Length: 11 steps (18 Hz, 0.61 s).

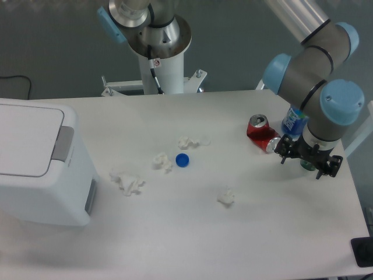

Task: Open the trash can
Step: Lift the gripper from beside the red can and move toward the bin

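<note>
trash can (41, 166) at table's (175, 233) left edge, lid down | gripper (307, 156) far right, finger gap unclear | red can (261, 133), blue bottle (294, 121) beside it | 4 paper wads (127, 182), blue cap (182, 160) between

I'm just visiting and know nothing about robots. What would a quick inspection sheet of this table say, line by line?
Surface: white table, littered in the middle.
Job's things: trash can at the left edge, lid down, grey button strip on top.
Clutter: crushed red soda can; blue bottle cap; four crumpled paper scraps, e.g.; blue-labelled bottle partly hidden behind the arm.
Grippers: gripper hangs low at the right, far from the trash can; open or shut cannot be told.
Cables: black cable on the floor, upper left; a thin one on the robot's base.
Surroundings: grey floor; dark object at the lower right corner.
</note>
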Tool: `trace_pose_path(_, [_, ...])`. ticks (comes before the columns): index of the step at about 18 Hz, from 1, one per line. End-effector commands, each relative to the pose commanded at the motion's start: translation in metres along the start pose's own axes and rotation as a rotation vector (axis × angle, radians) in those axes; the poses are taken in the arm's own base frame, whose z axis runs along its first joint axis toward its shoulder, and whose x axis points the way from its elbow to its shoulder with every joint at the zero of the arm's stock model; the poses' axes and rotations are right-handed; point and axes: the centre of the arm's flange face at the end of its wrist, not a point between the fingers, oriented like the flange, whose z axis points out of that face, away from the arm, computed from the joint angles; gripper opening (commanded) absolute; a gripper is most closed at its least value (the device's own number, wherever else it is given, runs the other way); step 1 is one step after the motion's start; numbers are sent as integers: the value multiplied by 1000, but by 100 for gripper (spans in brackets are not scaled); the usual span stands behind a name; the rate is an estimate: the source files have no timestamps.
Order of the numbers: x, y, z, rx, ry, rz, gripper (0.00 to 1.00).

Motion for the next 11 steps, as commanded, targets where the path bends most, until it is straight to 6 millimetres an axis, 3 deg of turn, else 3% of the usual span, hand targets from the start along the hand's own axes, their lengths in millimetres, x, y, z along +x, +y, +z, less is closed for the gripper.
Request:
trace_pose_path(5, [4,-3,-1,3,1,5,100])
trace_pose_path(8, [25,-5,6,-5,27,-3,100])
trace_pose_path(11, [43,-1,-10,0,18,-105,100])
